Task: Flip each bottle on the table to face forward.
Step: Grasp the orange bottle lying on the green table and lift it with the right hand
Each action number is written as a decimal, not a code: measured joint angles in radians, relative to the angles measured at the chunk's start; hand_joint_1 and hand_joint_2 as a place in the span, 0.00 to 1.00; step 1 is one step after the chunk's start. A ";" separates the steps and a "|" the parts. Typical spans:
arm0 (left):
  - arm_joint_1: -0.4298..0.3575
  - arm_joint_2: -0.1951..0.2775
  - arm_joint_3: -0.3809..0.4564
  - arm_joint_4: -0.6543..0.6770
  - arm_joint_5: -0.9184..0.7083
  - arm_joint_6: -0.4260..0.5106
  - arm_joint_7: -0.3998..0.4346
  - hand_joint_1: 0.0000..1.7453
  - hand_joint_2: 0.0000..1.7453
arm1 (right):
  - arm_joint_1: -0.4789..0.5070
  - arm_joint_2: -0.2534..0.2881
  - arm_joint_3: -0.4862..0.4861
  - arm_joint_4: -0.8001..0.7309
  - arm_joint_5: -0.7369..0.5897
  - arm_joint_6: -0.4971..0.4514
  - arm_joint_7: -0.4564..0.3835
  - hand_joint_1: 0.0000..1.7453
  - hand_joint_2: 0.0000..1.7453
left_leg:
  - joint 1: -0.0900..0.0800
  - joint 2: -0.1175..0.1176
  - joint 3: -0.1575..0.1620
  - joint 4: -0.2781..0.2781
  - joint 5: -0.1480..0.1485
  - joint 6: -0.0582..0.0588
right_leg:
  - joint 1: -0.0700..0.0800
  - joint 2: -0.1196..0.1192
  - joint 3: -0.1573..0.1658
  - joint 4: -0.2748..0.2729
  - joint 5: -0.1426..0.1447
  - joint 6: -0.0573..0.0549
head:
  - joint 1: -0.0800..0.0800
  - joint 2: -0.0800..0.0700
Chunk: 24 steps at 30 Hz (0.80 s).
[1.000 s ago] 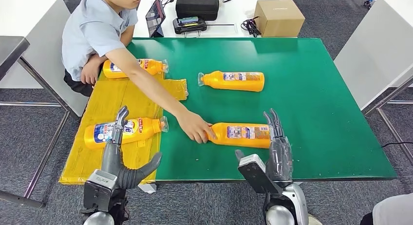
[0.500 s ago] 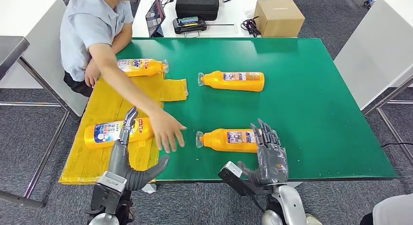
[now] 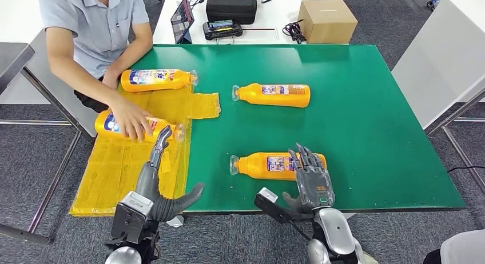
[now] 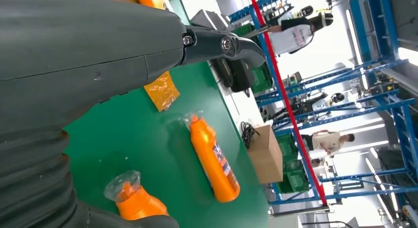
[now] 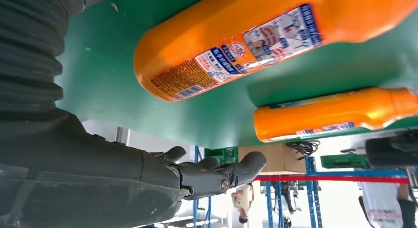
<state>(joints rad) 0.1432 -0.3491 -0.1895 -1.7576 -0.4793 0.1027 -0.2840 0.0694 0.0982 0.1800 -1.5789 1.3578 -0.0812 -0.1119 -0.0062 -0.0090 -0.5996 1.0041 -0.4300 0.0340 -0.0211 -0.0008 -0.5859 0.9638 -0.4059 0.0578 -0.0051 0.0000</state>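
Observation:
Several orange bottles lie on their sides. One bottle (image 3: 157, 79) rests at the back of the yellow mat (image 3: 123, 167). A person's hand (image 3: 131, 122) presses a second bottle (image 3: 163, 128) on the mat. A third bottle (image 3: 274, 95) (image 4: 214, 161) (image 5: 335, 114) lies mid-table on the green top (image 3: 366, 121). The near bottle (image 3: 266, 164) (image 5: 256, 45) shows its back label. My right hand (image 3: 311, 178) hovers over its base end with straight fingers (image 5: 217, 176) that hold nothing. My left hand (image 3: 154, 181) stands open over the mat's front part, its thumb (image 4: 222, 43) spread.
The person sits at the table's back left corner. Behind the green table a white table carries a black case (image 3: 231, 4), a tablet (image 3: 182, 18) and a cardboard box (image 3: 327, 20). Another white table (image 3: 446, 58) stands to the right.
The person let go of the near bottle, took the front mat bottle and pulled it back on the mat. My right hand sank toward the near bottle's base; my left hand drifted right.

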 joint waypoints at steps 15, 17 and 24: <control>-0.014 0.000 -0.014 0.031 -0.001 -0.018 0.013 0.00 1.00 | -0.131 -0.023 -0.021 0.167 0.091 0.019 0.108 0.00 1.00 | 0.000 0.000 0.000 0.000 0.000 0.000 | 0.000 0.000 0.000 0.000 0.000 0.000 | 0.000 0.000; -0.015 0.000 -0.015 0.033 -0.002 -0.020 0.014 0.00 1.00 | -0.145 -0.023 -0.036 0.190 0.093 0.017 0.109 0.00 1.00 | 0.000 0.000 0.000 0.000 0.000 0.000 | 0.000 0.000 0.000 0.000 0.000 0.000 | 0.000 0.000; -0.022 0.000 -0.019 0.039 0.015 -0.045 0.032 0.00 1.00 | -0.191 -0.022 -0.084 0.270 0.104 0.017 0.109 0.00 1.00 | 0.000 0.000 0.000 0.000 0.000 0.000 | 0.000 0.000 0.000 0.000 0.000 0.000 | 0.000 0.000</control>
<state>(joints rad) 0.1214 -0.3487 -0.2084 -1.7186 -0.4640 0.0572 -0.2516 -0.1212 0.0764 0.0961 -1.3087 1.4616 -0.0643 -0.0027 -0.0062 -0.0090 -0.5995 1.0042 -0.4299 0.0340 -0.0211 -0.0007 -0.5860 0.9639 -0.4059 0.0579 -0.0056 0.0000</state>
